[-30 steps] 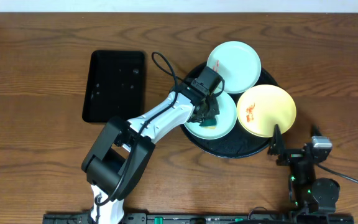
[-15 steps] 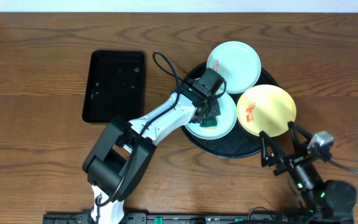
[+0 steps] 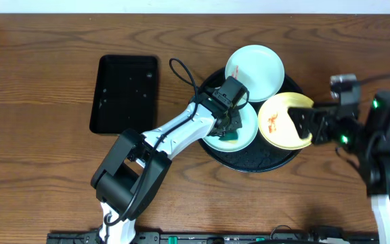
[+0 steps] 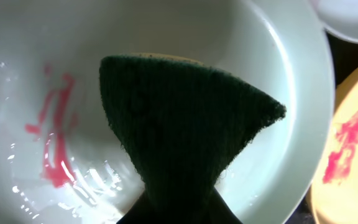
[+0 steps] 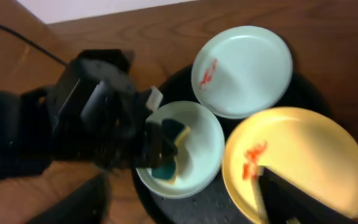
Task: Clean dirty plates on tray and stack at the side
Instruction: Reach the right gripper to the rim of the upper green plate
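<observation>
We are counting three plates on one round black tray [image 3: 249,161]: a mint plate [image 3: 254,72] at its far edge, a yellow plate [image 3: 279,108] at its right edge, and a second mint plate [image 3: 249,127] at its left edge. The left gripper [image 3: 227,127] is pinching one green sponge [image 4: 179,137] onto the second mint plate. The right gripper [image 3: 302,127], jaws spread, is hanging over the yellow plate. One rectangular tray [image 3: 124,93] is lying toward the table's [image 3: 46,169] left edge.

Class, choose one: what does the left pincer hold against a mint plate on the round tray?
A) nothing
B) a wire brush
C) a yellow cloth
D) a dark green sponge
D: the left pincer pinches a dark green sponge, pressed onto the red-smeared mint plate.
</observation>
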Robot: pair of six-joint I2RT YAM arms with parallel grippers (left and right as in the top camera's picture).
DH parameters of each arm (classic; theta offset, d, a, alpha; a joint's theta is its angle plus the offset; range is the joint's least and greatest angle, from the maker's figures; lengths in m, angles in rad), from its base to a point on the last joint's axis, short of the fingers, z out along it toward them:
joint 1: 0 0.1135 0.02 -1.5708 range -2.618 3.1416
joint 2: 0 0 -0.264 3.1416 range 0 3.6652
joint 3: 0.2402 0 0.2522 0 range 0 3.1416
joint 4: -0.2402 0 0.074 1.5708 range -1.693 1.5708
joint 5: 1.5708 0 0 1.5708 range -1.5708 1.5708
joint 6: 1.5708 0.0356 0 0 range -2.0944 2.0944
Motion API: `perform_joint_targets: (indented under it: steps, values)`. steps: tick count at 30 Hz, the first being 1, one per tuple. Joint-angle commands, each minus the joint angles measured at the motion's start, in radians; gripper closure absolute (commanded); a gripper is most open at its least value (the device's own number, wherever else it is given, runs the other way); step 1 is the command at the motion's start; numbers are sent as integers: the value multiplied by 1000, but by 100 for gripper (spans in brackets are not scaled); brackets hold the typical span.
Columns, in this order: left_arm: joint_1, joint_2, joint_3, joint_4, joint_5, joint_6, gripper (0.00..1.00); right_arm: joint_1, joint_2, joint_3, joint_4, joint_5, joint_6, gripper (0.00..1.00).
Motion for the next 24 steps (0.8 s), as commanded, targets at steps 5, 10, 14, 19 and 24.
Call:
perform_joint_targets:
  steps: [5,10,14,19,24]
  values:
    - [0,-2,-2,-14,-13,-2,91,29,244,43,23,175,218,38]
    - [0,-2,-2,-14,-13,-2,91,98,465,194,-95,218,150,41]
    - [0,-2,-2,-11,-13,-2,91,148,644,336,-169,251,90,19]
    - [0,-2,-2,-12,-13,-2,91,192,781,368,-23,260,90,7]
    - [0,-2,-2,-13,-13,-2,91,230,876,368,30,251,51,18]
